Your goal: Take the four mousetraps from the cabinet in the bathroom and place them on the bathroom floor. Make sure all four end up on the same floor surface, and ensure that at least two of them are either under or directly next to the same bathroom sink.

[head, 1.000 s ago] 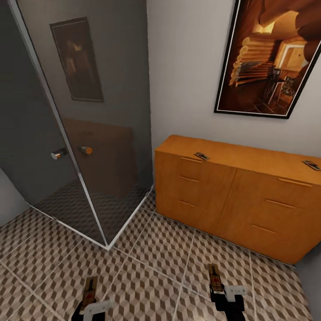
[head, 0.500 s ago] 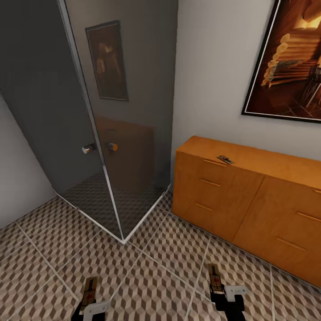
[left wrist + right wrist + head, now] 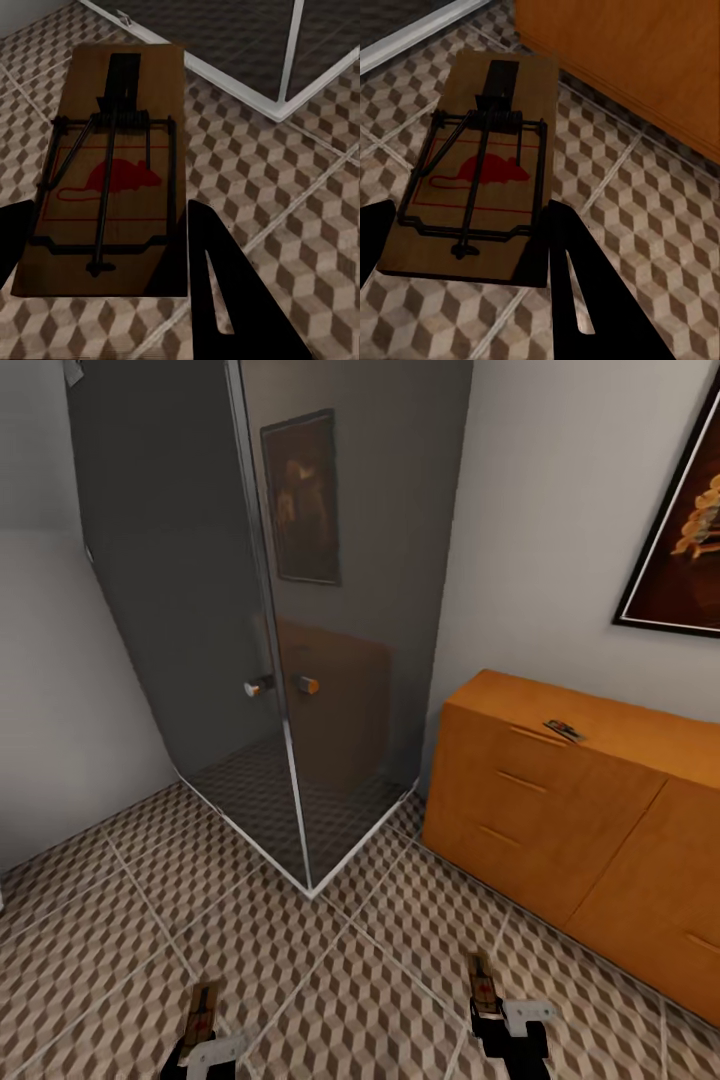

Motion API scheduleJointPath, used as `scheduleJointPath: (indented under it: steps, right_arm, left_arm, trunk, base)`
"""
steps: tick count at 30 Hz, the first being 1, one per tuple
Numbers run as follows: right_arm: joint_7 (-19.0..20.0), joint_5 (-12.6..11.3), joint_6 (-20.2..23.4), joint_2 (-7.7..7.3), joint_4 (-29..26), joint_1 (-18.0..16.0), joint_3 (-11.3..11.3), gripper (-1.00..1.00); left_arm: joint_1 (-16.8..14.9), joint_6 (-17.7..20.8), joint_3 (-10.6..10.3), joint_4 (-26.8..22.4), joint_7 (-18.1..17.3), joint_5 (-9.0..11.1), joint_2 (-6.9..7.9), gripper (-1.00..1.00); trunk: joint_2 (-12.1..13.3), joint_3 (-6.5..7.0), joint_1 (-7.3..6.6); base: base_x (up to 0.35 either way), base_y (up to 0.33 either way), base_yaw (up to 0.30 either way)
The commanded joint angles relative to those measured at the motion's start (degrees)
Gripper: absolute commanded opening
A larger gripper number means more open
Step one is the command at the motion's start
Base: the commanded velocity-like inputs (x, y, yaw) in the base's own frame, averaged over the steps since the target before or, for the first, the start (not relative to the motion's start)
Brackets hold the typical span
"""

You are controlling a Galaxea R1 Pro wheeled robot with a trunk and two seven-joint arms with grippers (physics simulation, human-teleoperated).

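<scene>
Room: grey-walled bathroom corner, seen from the head camera looking down over both arms.
Floor (image 3: 330,960): large square tiles with a small brown, beige and white cube print and pale grout lines; it fills the lower half of the head view and lies under both wrist cameras.
Shower (image 3: 300,660): dark glass enclosure at centre-left, its chrome corner post meeting the floor at a pale sill; two small round knobs (image 3: 282,686) sit either side of the post; the glass reflects a framed picture and the orange chest.
Cabinet (image 3: 560,830): low orange-brown chest against the right wall, just beside the shower, with bar handles on its drawers.
Trap on cabinet (image 3: 563,730): one small mousetrap lying flat on the top, near the front edge.
Picture (image 3: 680,550): black-framed, on the wall above the cabinet, cut by the right edge.
Left gripper (image 3: 205,1038): at the bottom edge, left of centre, closed on a trap.
Left trap (image 3: 109,176): tan board with a red mouse print and dark wire spring, held flat between the two dark fingers (image 3: 225,300), off the floor and above the tiles, near the shower sill.
Right gripper (image 3: 497,1015): at the bottom edge, right of centre, clamped on a trap.
Right trap (image 3: 480,176): same board and red mouse, held flat between the fingers (image 3: 581,300), above the tiles near the cabinet base.
</scene>
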Motion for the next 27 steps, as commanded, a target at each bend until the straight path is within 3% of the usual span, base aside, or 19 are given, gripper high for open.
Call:
scheduleJointPath:
  steps: [1,27]
  right_arm:
    - [0.0,0.41,-0.19,0.02,0.02,-0.02,-0.28,-1.0]
    - [0.01,0.41,-0.19,0.01,0.01,-0.02,-0.31,-1.0]
  left_arm:
    - [-0.05,-0.09,-0.49,0.06,0.44,0.21,-0.02,-1.0]
    - [-0.05,-0.09,-0.49,0.06,0.44,0.21,-0.02,-1.0]
  trunk:
    - [-0.03,-0.05,0.0]
    - [-0.03,-0.05,0.0]
  base:
    - [0.0,0.0,0.288]
    - [0.0,0.0,0.288]
